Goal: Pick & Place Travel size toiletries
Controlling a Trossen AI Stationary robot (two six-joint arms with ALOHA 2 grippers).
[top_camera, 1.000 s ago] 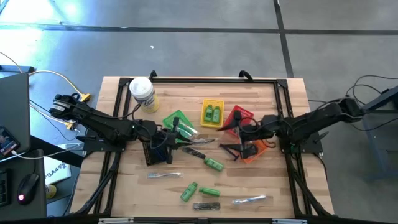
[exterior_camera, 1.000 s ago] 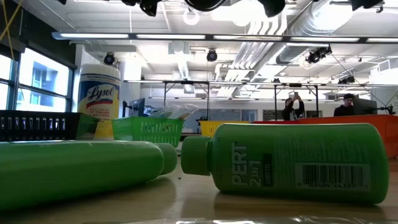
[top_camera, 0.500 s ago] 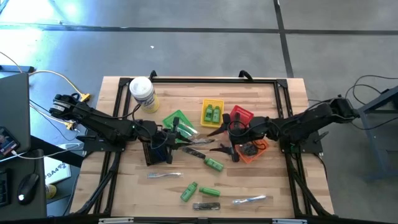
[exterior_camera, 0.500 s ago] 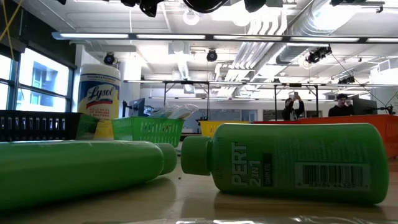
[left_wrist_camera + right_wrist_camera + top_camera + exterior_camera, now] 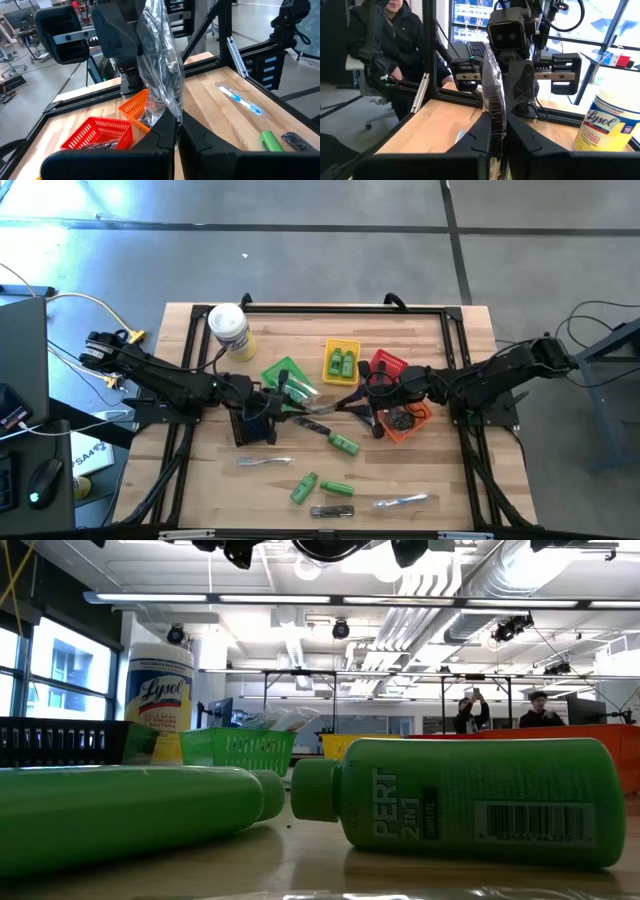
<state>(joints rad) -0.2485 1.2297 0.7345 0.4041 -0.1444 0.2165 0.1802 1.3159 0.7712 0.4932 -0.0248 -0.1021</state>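
Lysol jar (image 5: 158,700) left of green basket (image 5: 285,374). Left gripper (image 5: 287,405) and right gripper (image 5: 345,404) both pinch clear-wrapped piece (image 5: 160,75) right of green basket. Green bottle (image 5: 470,798) reads "PERT 2in1", near low camera.

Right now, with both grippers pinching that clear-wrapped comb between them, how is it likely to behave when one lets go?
The clear-wrapped comb looks light and slim. Its crinkled wrapper seems floppy and probably slippery, so it may sag or slip from whichever gripper keeps it, left gripper or right gripper. The comb inside looks stiff enough to hold shape.
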